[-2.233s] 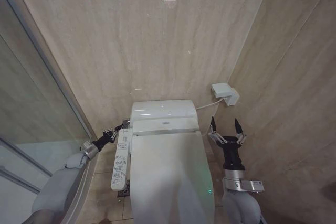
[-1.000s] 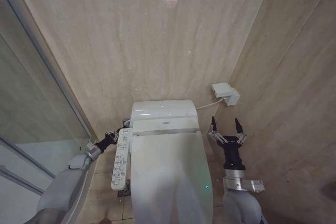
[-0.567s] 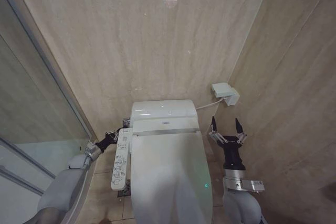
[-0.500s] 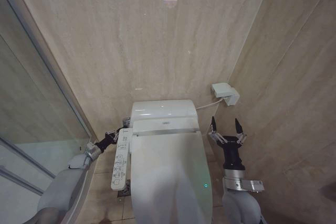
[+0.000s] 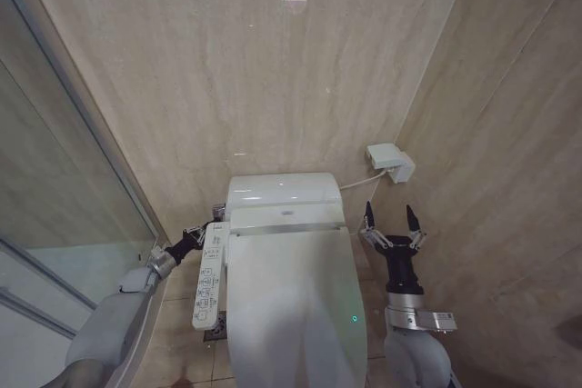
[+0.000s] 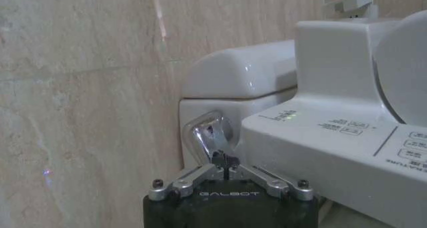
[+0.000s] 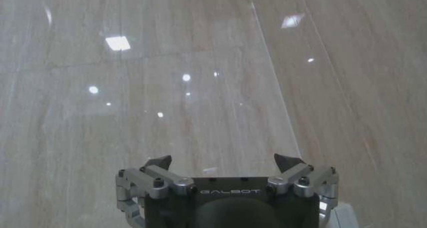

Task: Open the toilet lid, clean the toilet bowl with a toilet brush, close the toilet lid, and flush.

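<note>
The white toilet lid [image 5: 291,306] lies shut over the toilet bowl, which is hidden beneath it. The toilet brush is out of view. My left gripper [image 5: 207,226] reaches in on the left of the tank [image 5: 282,190], just behind the button panel [image 5: 209,279]. In the left wrist view, the left gripper [image 6: 225,164] is shut, its tips meeting at the lower end of a chrome flush lever [image 6: 207,130] on the tank's side. My right gripper [image 5: 387,213] stands open and empty to the right of the lid, pointing at the wall; the right wrist view also shows this right gripper [image 7: 223,160].
A glass shower partition [image 5: 55,188] runs close along the left. Beige tiled walls close in behind and on the right, with a white wall box [image 5: 389,163] and its cable above the right gripper. Narrow floor strips flank the toilet.
Since the earliest frame my left arm has dropped slightly, bringing its gripper lower beside the tank. Over the last second nothing has visibly moved. The right arm has stayed still.
</note>
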Controlling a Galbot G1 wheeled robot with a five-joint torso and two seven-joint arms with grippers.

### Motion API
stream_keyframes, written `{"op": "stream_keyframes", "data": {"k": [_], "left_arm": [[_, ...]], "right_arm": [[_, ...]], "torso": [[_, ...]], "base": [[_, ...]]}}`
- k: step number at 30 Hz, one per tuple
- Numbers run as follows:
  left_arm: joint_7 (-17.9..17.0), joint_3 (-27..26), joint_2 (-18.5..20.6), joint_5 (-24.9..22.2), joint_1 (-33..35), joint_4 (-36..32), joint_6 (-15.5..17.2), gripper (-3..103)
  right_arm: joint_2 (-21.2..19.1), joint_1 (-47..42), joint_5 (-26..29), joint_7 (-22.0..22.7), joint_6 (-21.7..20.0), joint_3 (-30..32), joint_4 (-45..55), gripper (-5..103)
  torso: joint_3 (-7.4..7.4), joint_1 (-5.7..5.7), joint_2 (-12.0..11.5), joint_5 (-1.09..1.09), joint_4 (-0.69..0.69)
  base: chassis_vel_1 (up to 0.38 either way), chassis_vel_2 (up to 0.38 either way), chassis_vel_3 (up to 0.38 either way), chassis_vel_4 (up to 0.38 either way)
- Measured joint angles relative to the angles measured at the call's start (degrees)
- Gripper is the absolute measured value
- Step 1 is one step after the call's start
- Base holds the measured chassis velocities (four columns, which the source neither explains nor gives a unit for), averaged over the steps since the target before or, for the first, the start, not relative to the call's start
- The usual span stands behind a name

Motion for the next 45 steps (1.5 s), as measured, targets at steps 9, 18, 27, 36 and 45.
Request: {"op": "stream_keyframes", "data": {"k": [9, 18, 27, 36, 45], "left_arm": [[0.02, -0.05, 0.13, 0.0, -0.04, 0.0, 0.01, 0], [0.03, -0.13, -0.14, 0.0, -0.16, 0.33, 0.02, 0], [0.07, -0.12, -0.27, 0.0, -0.5, 0.53, 0.04, 0], [0.09, -0.19, -0.04, 0.0, -0.33, 0.39, 0.08, 0], [0.08, -0.36, 0.02, -0.01, -0.13, 0.28, 0.09, 0]], "right_arm": [[-0.05, 0.02, 0.04, 0.0, 0.0, 0.02, 0.02, 100], [0.08, 0.14, 0.04, -0.03, 0.0, -0.05, -0.14, 100], [0.08, 0.28, 0.02, -0.08, -0.01, -0.1, -0.24, 100], [0.0, 0.3, 0.01, -0.13, -0.02, -0.16, -0.3, 100], [-0.12, 0.19, -0.02, -0.15, -0.07, -0.19, -0.24, 100]], "torso": [[0.0, 0.0, 0.0, 0.01, 0.0], [0.0, 0.0, 0.0, 0.01, 0.0], [0.0, 0.0, 0.0, 0.01, 0.0], [0.0, 0.0, 0.0, 0.0, 0.0], [0.0, 0.0, -0.01, 0.0, 0.0]], "base": [[0.0, 0.0, 0.0, 0.0], [0.0, 0.0, 0.0, 0.0], [0.0, 0.0, 0.0, 0.0], [0.0, 0.0, 0.0, 0.0], [0.0, 0.0, 0.0, 0.0]]}}
